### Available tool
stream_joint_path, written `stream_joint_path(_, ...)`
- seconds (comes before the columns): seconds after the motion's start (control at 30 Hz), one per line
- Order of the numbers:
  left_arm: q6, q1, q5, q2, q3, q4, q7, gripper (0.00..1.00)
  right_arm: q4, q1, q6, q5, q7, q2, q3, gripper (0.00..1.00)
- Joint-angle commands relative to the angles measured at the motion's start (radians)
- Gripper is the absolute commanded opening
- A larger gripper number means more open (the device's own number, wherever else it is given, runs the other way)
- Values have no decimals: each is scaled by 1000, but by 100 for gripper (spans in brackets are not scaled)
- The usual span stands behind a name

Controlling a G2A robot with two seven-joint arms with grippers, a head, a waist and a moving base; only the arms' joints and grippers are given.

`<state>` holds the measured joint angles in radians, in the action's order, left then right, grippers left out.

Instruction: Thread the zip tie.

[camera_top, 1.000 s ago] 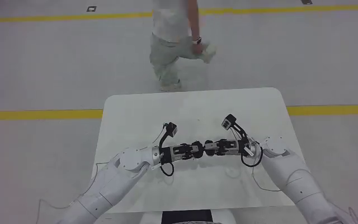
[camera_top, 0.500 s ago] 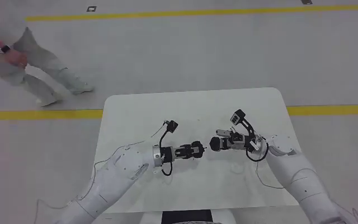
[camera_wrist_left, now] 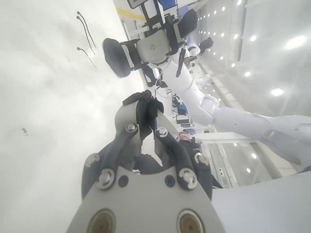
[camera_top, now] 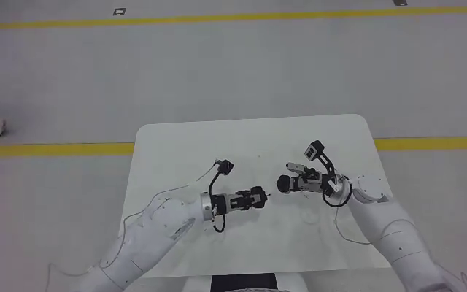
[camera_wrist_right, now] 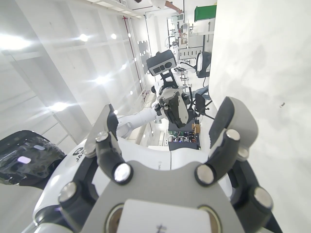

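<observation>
Between the two grippers there is now open air above the table (camera_top: 182, 146), and that is the news: a second ago they were tip to tip, half a second ago they had parted, and now the gap is wider again. The left gripper (camera_wrist_left: 147, 103) has its fingers pressed together on a thin dark piece right at its tips, which looks to be the zip tie (camera_wrist_left: 153, 104), though how it is looped there is too small to tell. Facing it, a little way ahead of those tips, the right gripper (camera_top: 283, 184) has drawn back with its fingers spread wide and nothing between them. So the right side has let go and the left keeps the tie. That reads as a hand-off done or a threading pass just ended, and whether the tail went through the head cannot be made out. Farther out beyond the left gripper's tips, spare ties (camera_wrist_left: 85, 31) lie flat on the table, untouched. The likely next call is for the right gripper to come back in and pinch the free end.
</observation>
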<state>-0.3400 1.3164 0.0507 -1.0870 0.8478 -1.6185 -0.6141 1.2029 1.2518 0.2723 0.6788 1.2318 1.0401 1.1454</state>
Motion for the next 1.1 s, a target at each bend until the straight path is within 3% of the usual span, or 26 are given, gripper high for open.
stream_joint_path(0.0, 0, 11, -32, 4, 9, -29, 25, 0, 19, -2, 26, -105, -56, -8, 19, 100)
stream_joint_path(0.27, 0, 54, -172, 24, 39, -123, 139, 0, 160, 17, 30, -510, -148, -56, 124, 100)
stream_joint_path(0.37, 0, 66, -190, 32, 44, -114, 183, 0, 193, 23, 42, -546, -174, -61, 142, 100)
stream_joint_path(0.7, 0, 66, -190, 32, 44, -114, 183, 0, 201, 22, 44, -569, -178, -62, 139, 100)
stream_joint_path(1.07, 0, 66, -190, 32, 44, -114, 183, 0, 314, -46, 39, -1076, -80, -92, 109, 100)
